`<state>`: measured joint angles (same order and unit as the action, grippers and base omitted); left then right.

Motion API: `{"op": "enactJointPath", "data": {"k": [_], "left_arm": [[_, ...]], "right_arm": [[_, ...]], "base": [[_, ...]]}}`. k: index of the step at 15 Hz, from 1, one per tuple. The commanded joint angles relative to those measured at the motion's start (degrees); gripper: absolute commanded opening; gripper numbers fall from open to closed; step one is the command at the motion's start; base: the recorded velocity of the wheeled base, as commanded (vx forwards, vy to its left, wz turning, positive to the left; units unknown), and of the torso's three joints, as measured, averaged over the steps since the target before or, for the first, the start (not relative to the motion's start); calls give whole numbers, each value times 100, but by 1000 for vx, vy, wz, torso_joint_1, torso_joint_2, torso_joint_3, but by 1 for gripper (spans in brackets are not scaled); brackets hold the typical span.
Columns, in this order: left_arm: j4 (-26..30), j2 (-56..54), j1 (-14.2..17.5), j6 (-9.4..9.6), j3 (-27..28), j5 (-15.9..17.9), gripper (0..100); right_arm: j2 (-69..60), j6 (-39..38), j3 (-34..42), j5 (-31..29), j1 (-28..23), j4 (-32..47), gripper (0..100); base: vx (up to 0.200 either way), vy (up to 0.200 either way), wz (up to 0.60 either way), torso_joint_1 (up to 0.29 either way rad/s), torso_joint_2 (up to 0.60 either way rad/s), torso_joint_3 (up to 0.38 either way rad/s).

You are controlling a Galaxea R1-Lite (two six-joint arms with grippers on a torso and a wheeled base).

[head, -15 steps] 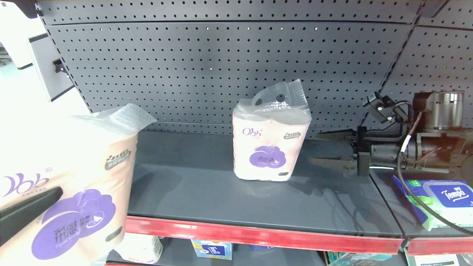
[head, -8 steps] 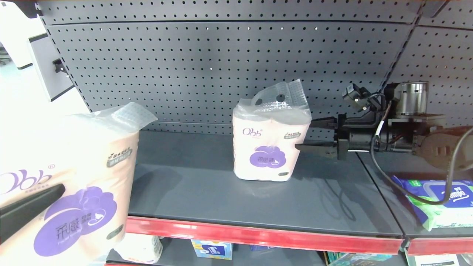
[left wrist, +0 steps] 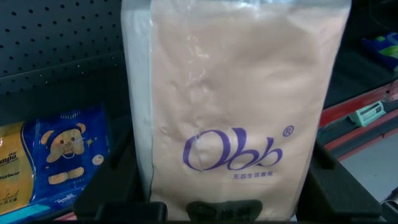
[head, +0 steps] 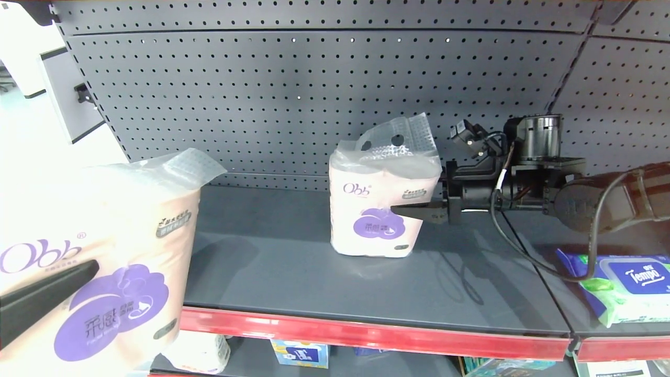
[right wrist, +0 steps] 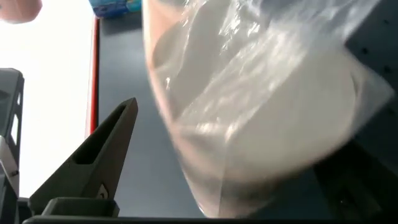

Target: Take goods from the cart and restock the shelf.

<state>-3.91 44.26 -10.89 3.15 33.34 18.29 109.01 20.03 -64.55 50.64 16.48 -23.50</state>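
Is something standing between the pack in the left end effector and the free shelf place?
Nothing visible. The peach plastic-wrapped tissue pack in the left end effector has bare dark grey metal shelf beside it; the second such pack stands further right, the right end effector straddling it.

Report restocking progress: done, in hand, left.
Done: one pink plastic-wrapped roll pack stands upright on the grey metal shelf. In hand: the left gripper grips a second matching pack in front of the shelf's left end; the open right gripper straddles the shelved pack. Left: set the held pack on the shelf.
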Motion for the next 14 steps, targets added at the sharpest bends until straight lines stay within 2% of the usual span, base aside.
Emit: {"op": "enactJointPath", "data": {"k": [1,8,9,14], "left_arm": [[-4,21,-1,2,-3,0,0],[-4,-6,-1,2,23,0,0],[-4,-6,-1,2,50,0,0],[-4,-6,-1,2,58,0,0]], "right_arm": [[121,10,-102,-10,39,-5,100],[446,27,-436,-10,83,-14,100],[455,19,-453,-45,110,-14,0],[305,71,-242,-37,136,-23,0]], "base": [[0,0,0,0,0,0],[0,0,0,0,0,0],[0,0,0,0,0,0],[0,0,0,0,0,0]]}}
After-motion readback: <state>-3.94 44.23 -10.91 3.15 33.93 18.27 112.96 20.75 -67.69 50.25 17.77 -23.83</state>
